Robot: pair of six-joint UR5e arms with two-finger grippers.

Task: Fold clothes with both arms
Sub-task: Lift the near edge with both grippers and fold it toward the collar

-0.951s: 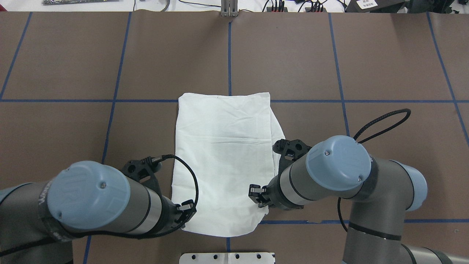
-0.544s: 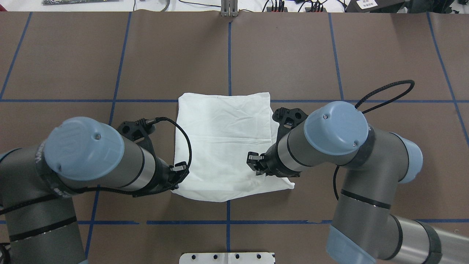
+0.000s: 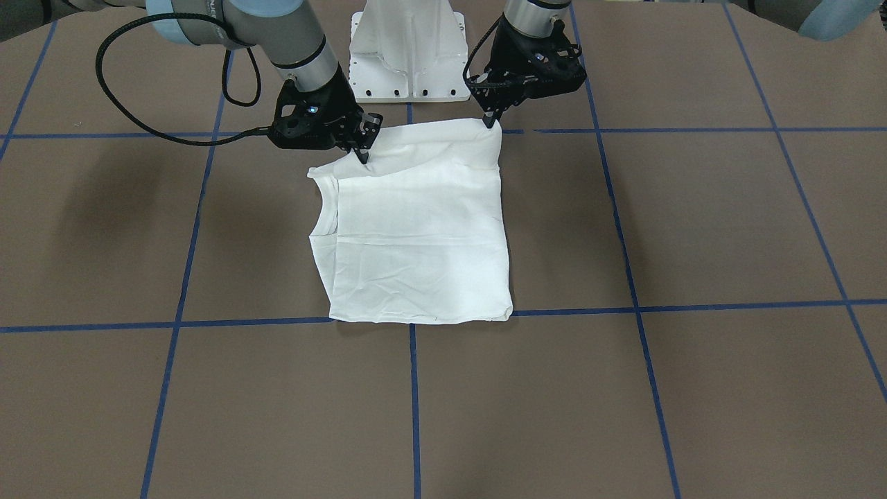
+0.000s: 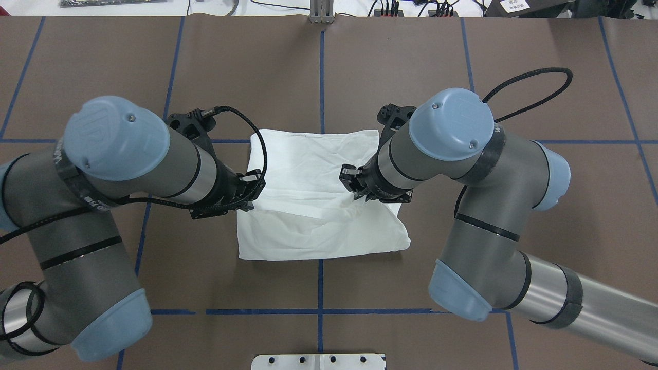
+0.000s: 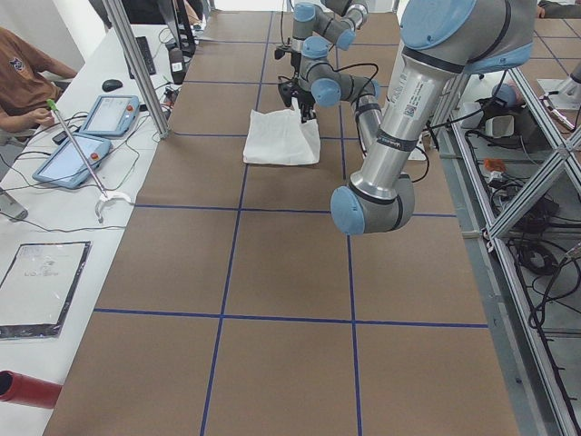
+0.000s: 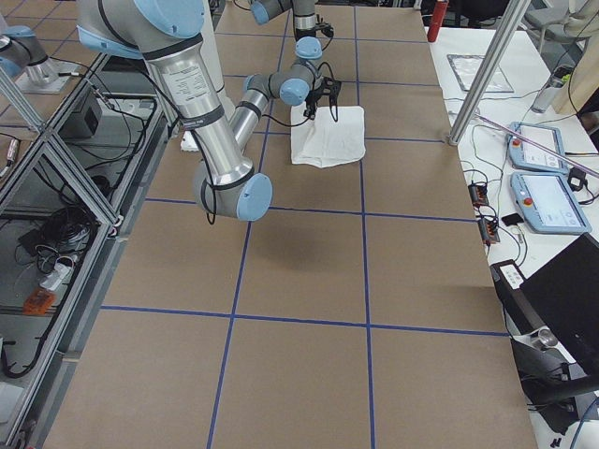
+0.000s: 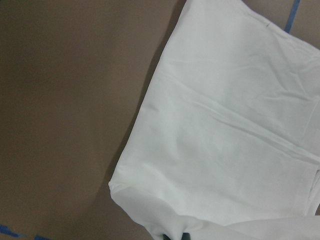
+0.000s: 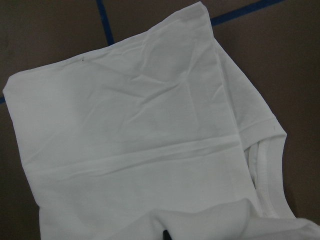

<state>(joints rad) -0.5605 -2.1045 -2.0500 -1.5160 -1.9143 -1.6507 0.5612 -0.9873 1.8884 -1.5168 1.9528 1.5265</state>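
Observation:
The white T-shirt (image 4: 308, 216) lies folded on the brown table, plain side up, and no black text shows. Its ribbed collar (image 3: 326, 208) is on my right side. My left gripper (image 4: 252, 192) is shut on the shirt's near left corner (image 3: 493, 132) and holds it lifted. My right gripper (image 4: 354, 187) is shut on the near right edge (image 3: 371, 163), also lifted. The raised near edge hangs over the shirt's middle. The left wrist view (image 7: 225, 140) and the right wrist view (image 8: 140, 135) look down on the flat fabric below. The fingertips barely show at the bottom of both views.
The white pedestal base (image 3: 409, 55) stands at the table's near edge. Blue tape lines (image 4: 321, 77) grid the brown table. In the side views, tablets (image 5: 86, 136) and a seated person (image 5: 27, 77) are beyond the table's far edge.
Both grippers have moved away from the robot's base toward the far side. They carry the shirt's near edge up and over the rest, so the shirt's visible length has shortened.

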